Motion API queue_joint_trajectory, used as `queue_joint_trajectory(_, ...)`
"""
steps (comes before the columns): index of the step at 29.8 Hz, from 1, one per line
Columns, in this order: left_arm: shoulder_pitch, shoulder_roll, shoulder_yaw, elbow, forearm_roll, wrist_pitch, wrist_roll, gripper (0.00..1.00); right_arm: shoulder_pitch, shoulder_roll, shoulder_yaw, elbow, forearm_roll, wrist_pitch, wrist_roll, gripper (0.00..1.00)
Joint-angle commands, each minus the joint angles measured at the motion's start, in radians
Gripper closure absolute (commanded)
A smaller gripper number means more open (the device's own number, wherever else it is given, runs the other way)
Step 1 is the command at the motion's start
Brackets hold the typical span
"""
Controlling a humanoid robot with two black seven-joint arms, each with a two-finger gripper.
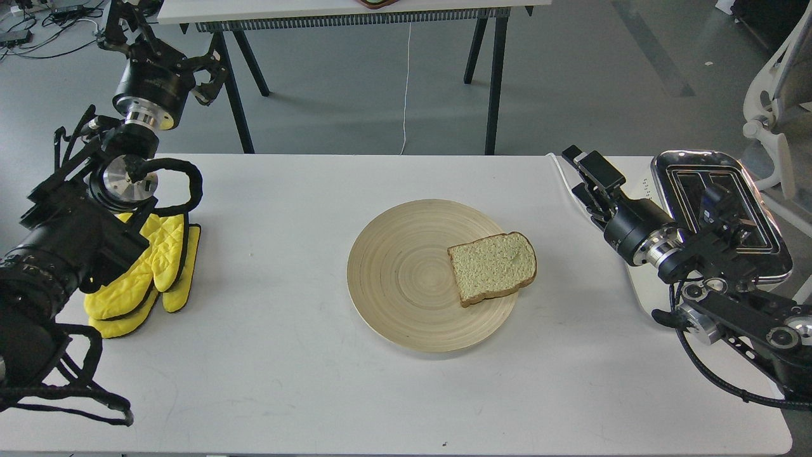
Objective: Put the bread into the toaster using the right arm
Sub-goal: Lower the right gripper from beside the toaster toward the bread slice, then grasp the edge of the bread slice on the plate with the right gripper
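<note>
The bread lies flat on the right side of a round pale wooden plate at the table's middle. The toaster stands at the table's right edge; its chrome top and both slots show, while my right arm hides most of its cream body. My right gripper is open and empty, well above the table just left of the toaster and right of and behind the bread, apart from it. My left gripper is open and empty, raised at the far left above the table's back edge.
Yellow oven mitts lie at the left under my left arm. The toaster's white cord runs off the back edge near my right gripper. Another table stands behind, and a white chair at the far right.
</note>
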State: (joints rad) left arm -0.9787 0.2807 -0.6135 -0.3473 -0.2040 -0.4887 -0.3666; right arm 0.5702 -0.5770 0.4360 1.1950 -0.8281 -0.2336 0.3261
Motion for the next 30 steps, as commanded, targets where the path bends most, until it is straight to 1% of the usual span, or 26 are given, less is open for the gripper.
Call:
queue_joint_trajectory(1, 0.0, 0.0, 0.0, 0.001, 0.0, 0.0, 0.0, 0.0, -0.004, 0.025, -0.101, -0.011, -0.002, -0.055, 0.002, 0.08)
queue_joint_trajectory(3, 0.0, 0.0, 0.0, 0.001, 0.0, 0.0, 0.0, 0.0, -0.006, 0.035, -0.132, -0.023, 0.0, -0.064, 0.002, 0.08)
queue_joint_trajectory(5, 0.0, 0.0, 0.0, 0.001, 0.0, 0.0, 0.0, 0.0, -0.023, 0.057, -0.151, -0.035, -0.002, -0.069, 0.002, 0.12)
queue_joint_trajectory(8, 0.002, 0.0, 0.0, 0.001, 0.0, 0.0, 0.0, 0.0, -0.041, 0.092, -0.161, -0.067, -0.002, -0.069, 0.001, 0.21)
queue_joint_trajectory(10, 0.002, 0.0, 0.0, 0.001, 0.0, 0.0, 0.0, 0.0, -0.047, 0.114, -0.18, -0.096, -0.002, -0.069, 0.001, 0.24)
queue_joint_trajectory(16, 0.002, 0.0, 0.0, 0.001, 0.0, 0.0, 0.0, 0.0, -0.049, 0.163, -0.195, -0.159, 0.0, -0.069, 0.001, 0.27)
queue_joint_trajectory(21, 0.002, 0.0, 0.0, 0.001, 0.0, 0.0, 0.001, 0.0, -0.047, 0.203, -0.197, -0.192, 0.0, -0.067, -0.005, 0.34)
queue_joint_trajectory(23, 0.002, 0.0, 0.0, 0.001, 0.0, 0.0, 0.0, 0.0, -0.047, 0.206, -0.197, -0.192, -0.002, -0.067, -0.007, 0.4)
queue_joint_trajectory(25, 0.002, 0.0, 0.0, 0.001, 0.0, 0.0, 0.001, 0.0, -0.044, 0.206, -0.198, -0.193, -0.002, -0.066, -0.007, 0.51)
queue_joint_trajectory(30, 0.0, 0.0, 0.0, 0.001, 0.0, 0.0, 0.001, 0.0, -0.041, 0.198, -0.201, -0.202, -0.003, -0.062, -0.009, 0.72)
